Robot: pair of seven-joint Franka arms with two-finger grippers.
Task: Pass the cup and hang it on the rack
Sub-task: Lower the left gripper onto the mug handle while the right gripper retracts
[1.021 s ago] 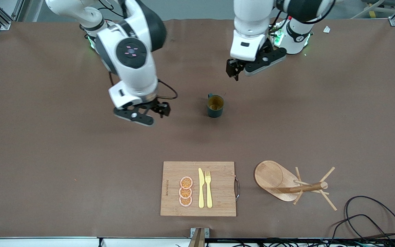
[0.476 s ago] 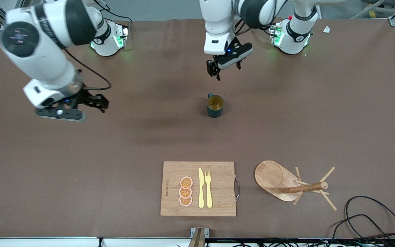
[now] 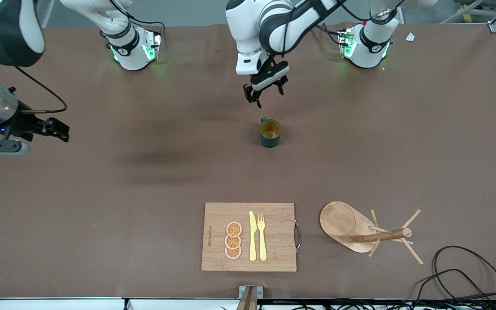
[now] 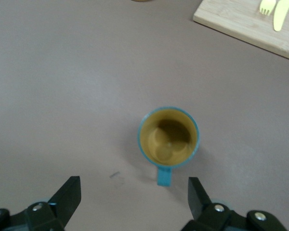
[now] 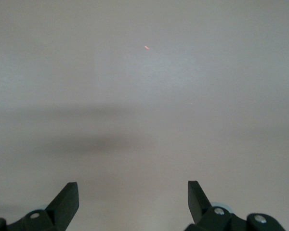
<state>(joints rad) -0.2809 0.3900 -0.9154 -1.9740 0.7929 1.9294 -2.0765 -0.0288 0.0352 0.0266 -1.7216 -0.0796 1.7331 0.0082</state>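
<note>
The brown bench (image 3: 101, 193) lies mostly bare around the small dark teal cup (image 3: 270, 132) with a mustard-yellow inside, upright mid-bench, well apart from the light wooden rack (image 3: 366, 230) lying tipped near the front edge. The left claw (image 3: 265, 91) hangs fingers apart above the cup. The right claw (image 3: 54, 129), fingers apart, moves outward over its bench end.

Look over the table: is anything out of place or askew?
Yes. The rack appears tipped on its side near the cutting board, post and pegs lying level rather than upright. The cup stands upright and nothing has spilled.
</note>
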